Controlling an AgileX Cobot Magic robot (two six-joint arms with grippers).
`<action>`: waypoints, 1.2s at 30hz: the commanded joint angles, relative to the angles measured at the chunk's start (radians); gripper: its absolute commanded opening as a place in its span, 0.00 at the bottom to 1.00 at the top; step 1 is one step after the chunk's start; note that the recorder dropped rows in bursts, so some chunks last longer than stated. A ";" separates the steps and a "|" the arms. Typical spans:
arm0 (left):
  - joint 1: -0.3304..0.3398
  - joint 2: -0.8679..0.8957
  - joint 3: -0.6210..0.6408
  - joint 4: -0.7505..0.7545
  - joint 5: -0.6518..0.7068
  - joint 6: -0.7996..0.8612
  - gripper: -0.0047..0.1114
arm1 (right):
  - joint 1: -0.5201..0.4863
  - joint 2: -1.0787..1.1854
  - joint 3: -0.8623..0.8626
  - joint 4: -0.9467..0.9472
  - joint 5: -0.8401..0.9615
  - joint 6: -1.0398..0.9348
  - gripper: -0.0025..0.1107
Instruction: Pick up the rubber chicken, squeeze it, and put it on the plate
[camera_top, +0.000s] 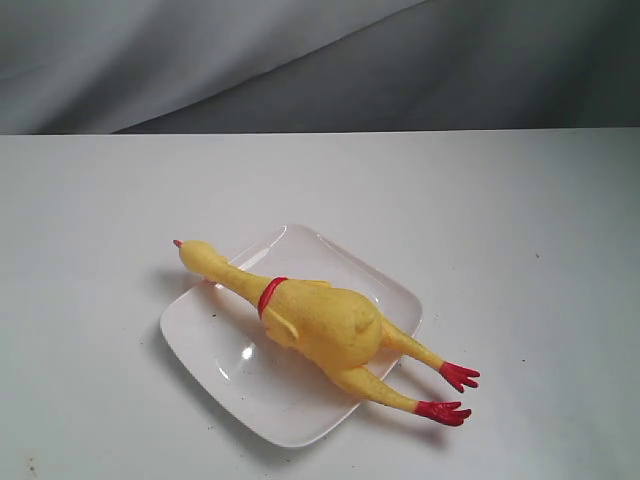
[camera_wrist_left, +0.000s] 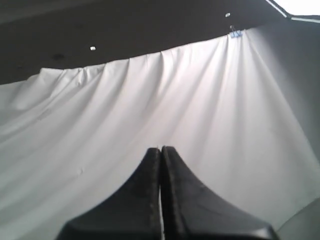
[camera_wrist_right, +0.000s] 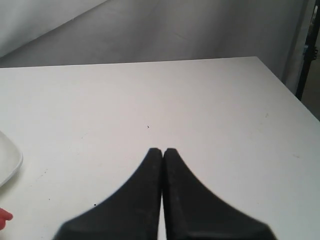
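Note:
The yellow rubber chicken (camera_top: 320, 320) lies across the white square plate (camera_top: 250, 385) in the exterior view, its head and red beak past the plate's far-left rim and its red feet (camera_top: 450, 392) over the near-right rim on the table. Neither arm shows in that view. My left gripper (camera_wrist_left: 161, 148) is shut with nothing in it, its tips against a white draped cloth. My right gripper (camera_wrist_right: 162, 149) is shut and empty above the bare table; a corner of the plate (camera_wrist_right: 7, 165) and a bit of red foot (camera_wrist_right: 4, 218) show at that view's edge.
The white table (camera_top: 520, 230) spreads around the plate. A grey and white backdrop cloth (camera_top: 300, 60) hangs behind the table's far edge. In the right wrist view the table's corner and a dark stand (camera_wrist_right: 306, 60) beyond it are visible.

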 joint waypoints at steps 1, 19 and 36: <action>0.002 -0.004 0.067 -0.004 0.022 -0.026 0.05 | -0.006 -0.003 0.004 -0.011 -0.002 0.001 0.02; 0.002 -0.004 0.110 -0.685 0.119 0.570 0.05 | -0.006 -0.003 0.004 -0.011 -0.002 0.001 0.02; 0.002 -0.004 0.110 -1.585 0.274 1.532 0.05 | -0.006 -0.003 0.004 -0.011 -0.002 0.001 0.02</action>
